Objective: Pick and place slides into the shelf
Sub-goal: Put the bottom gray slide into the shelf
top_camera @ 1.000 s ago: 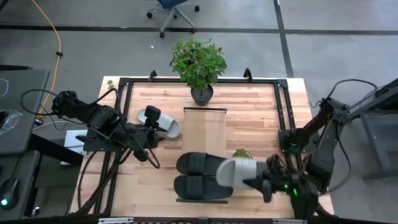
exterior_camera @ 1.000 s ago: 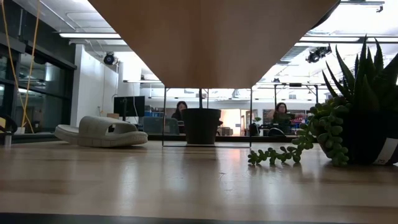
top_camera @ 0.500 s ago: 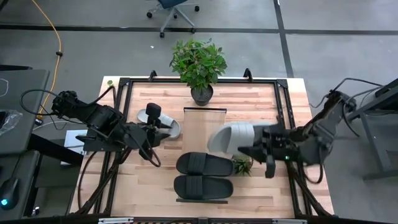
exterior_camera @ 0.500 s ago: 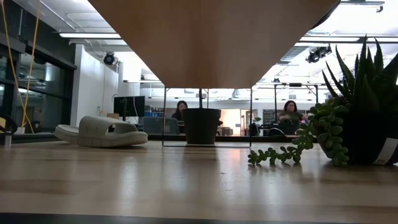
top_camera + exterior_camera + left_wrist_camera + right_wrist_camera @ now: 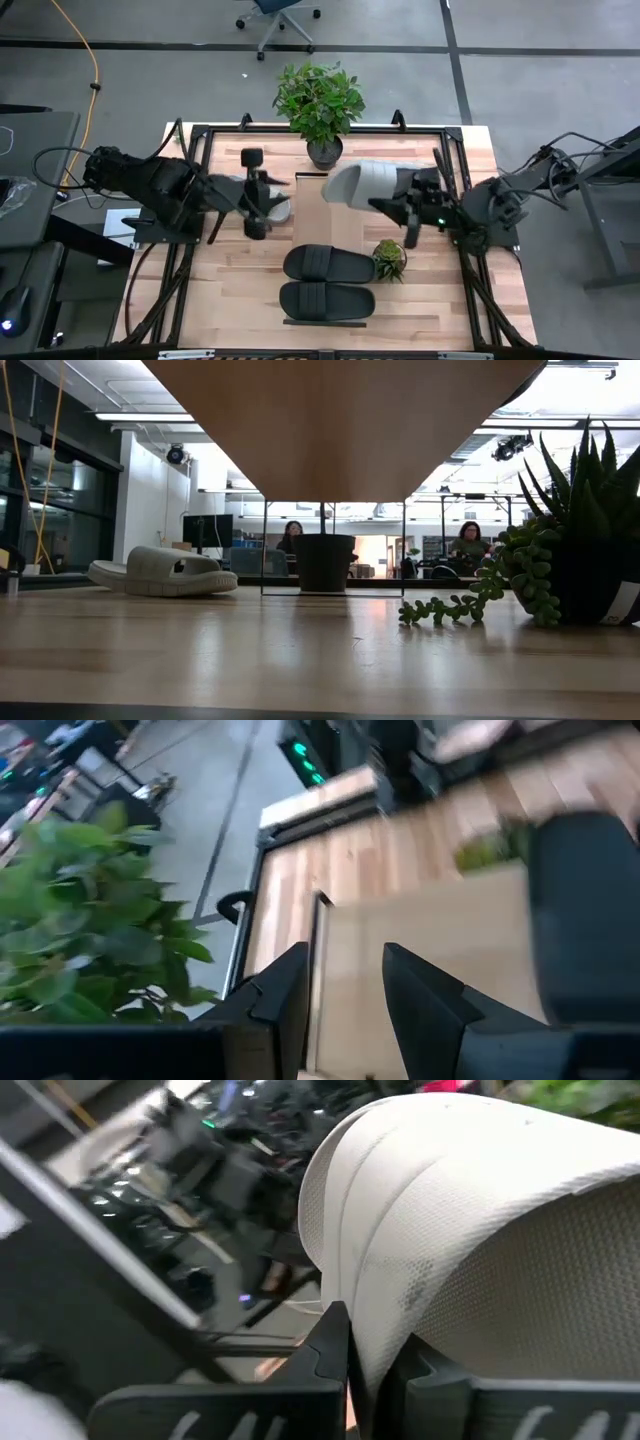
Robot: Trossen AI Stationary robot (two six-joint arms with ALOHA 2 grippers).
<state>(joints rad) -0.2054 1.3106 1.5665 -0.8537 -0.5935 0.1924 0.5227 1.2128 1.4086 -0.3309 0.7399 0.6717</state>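
My right gripper (image 5: 398, 207) is shut on a light grey slide (image 5: 360, 184) and holds it in the air over the far end of the shelf (image 5: 322, 215), a pale board. Two black slides (image 5: 328, 264) (image 5: 325, 300) lie side by side on the shelf's near half. A second light grey slide (image 5: 277, 209) rests sole-down on the table left of the shelf, also in the low view (image 5: 165, 572). My left gripper (image 5: 345, 1005) hovers open above that slide, with nothing between its fingers. My right gripper pinches the edge of the grey slide's wide ribbed strap (image 5: 372, 1342) between its two fingers (image 5: 333, 1348). The fingers come roughly level from the table's right side. The slide is lifted clear, above the shelf's far end.
A leafy plant in a dark pot (image 5: 322, 148) stands just beyond the shelf's far end. A small succulent (image 5: 388, 258) sits on the table right of the black slides. Black frame rails (image 5: 452, 190) run along the table's sides. People sit in the room behind.
My right gripper has carried the grey slide up and toward the table's far edge, from beside the black slides to above the shelf's far end, rolling its wrist as it went. My left gripper has tipped up and shifted slightly over the other grey slide.
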